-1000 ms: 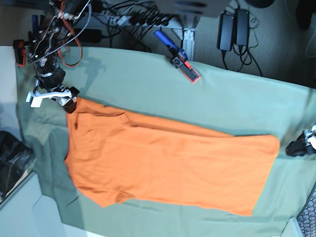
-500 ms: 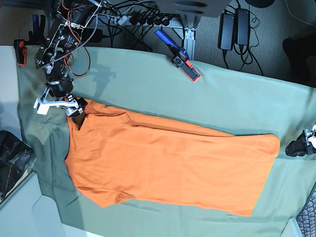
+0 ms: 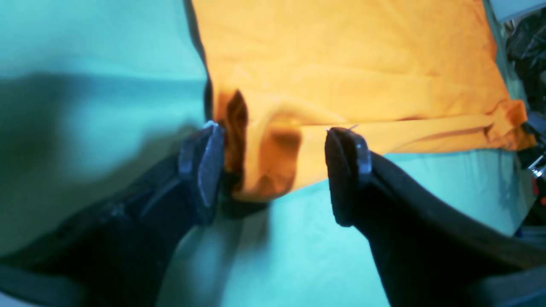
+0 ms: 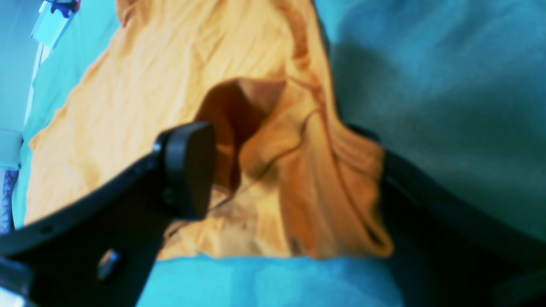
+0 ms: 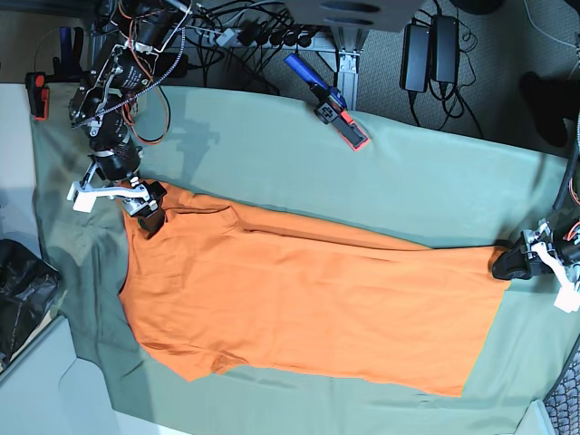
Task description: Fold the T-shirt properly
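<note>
Fingers of both the left gripper (image 3: 273,170) and right gripper (image 4: 290,170) stand spread around bunched T-shirt (image 5: 308,299) corners, the right one's far finger hidden by cloth

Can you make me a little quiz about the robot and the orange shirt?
1. True or false: the T-shirt lies on a green sheet.
2. Which is open? A: only the left gripper. B: only the right gripper. C: both.
3. Fill in: in the right wrist view, bunched orange ______ sits between the fingers.

Key: 1 true. 2 C. 3 cloth.
</note>
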You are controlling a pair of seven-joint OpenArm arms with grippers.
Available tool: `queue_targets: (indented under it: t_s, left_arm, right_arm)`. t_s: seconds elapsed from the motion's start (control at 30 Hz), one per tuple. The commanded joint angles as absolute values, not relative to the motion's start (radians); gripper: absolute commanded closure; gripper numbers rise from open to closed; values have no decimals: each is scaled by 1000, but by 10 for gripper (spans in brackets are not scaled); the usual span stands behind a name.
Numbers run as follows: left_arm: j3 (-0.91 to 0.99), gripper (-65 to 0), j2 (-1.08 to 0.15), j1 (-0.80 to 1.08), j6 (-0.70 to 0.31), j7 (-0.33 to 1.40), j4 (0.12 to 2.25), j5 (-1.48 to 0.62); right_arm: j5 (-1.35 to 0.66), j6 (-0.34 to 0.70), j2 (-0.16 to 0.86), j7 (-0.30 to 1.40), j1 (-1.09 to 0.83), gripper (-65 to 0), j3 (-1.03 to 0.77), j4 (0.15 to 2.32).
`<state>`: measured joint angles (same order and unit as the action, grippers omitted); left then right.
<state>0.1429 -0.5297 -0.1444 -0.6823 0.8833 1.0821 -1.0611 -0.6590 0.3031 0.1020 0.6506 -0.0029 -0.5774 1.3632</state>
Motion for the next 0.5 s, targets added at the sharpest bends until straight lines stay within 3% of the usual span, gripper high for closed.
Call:
queue_targets:
  t_s: [0.0,0.47]
  left_arm:
    - [150,-406,-539,-167,-698,855,1091,-1071]
    - [150,-406,-431,-192,-660,744,1068,-942]
  right_arm:
    - [-655,390,99,712,-1,-439,-570,1365]
    - [-655,390,99,731,-15,-439,-569,1365]
